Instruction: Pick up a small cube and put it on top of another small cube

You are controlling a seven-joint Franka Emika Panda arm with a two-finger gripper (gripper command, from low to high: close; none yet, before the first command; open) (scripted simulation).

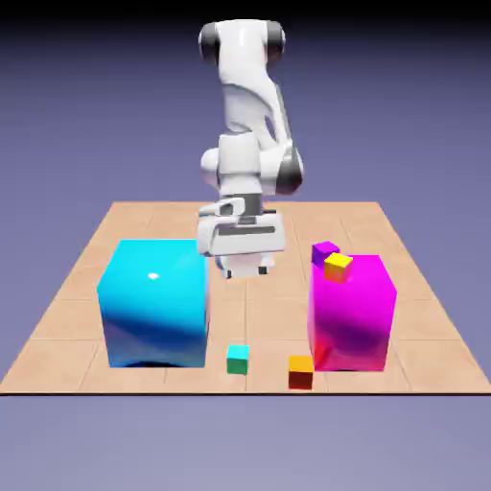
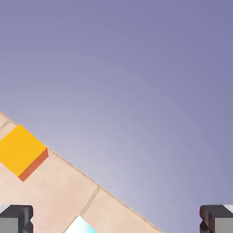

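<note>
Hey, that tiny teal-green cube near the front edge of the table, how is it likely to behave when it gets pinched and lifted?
The tiny teal-green cube looks rigid with flat faces, so it probably sits still rather than rolling. It is tiny beside the big cyan cube, so likely light. Its smooth sides might slip if the open hand closes off-centre.

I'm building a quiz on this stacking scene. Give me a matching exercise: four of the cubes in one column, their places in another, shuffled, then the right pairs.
Things:
1. small teal-green cube
2. small orange cube
3. big cyan cube
4. small yellow cube

Places:
A. on top of the big magenta cube, next to a small purple cube
B. on the table, at the exterior view's left
C. on the table near its front edge, just in front of the magenta cube's lower left corner
D. on the table between the two big cubes

Pairs: 1-D, 2-C, 3-B, 4-A
</note>
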